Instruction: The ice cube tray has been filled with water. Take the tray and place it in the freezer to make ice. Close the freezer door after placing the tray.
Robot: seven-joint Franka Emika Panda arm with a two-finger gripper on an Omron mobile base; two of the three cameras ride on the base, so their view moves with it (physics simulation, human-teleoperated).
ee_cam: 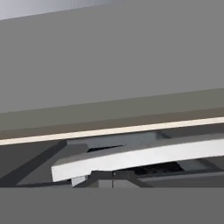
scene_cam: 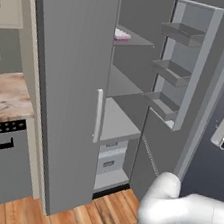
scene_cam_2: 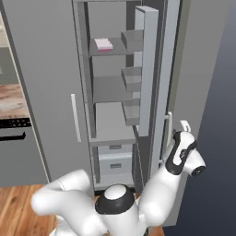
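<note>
A tall grey freezer (scene_cam: 68,77) stands with its narrow door (scene_cam: 189,59) swung open. Through the gap, grey inner shelves are visible, stacked one above another, with 2 pale drawers (scene_cam: 111,159) at the bottom.

The ice cube tray (scene_cam: 122,35), a thin pinkish slab, lies flat on the upper shelf inside the freezer, toward the front edge of that shelf. In the right base view the same tray (scene_cam_2: 103,44) sits on the top visible shelf, just left of the door's uppermost bin.

The inner face of the open door carries 3 grey shelf bins (scene_cam: 171,72), one above another. The wider door to the left is shut, and a pale vertical handle (scene_cam: 97,115) runs down its right edge.

The white robot arm (scene_cam_2: 175,175) rises from the base and reaches to the outer side of the open door. Its hand sits beside the door's pale handle (scene_cam_2: 168,124) in the right base view. The gripper (ee_cam: 113,178) is closed with its 2 fingertips pressed together and nothing between them. In the hand view, the fingertips sit just below a pale bar (ee_cam: 140,157) that crosses the frame.

To the left are a wood-toned counter (scene_cam: 2,96) and a grey appliance front (scene_cam: 0,164) beneath it. The floor (scene_cam: 103,221) is warm wooden planking.
</note>
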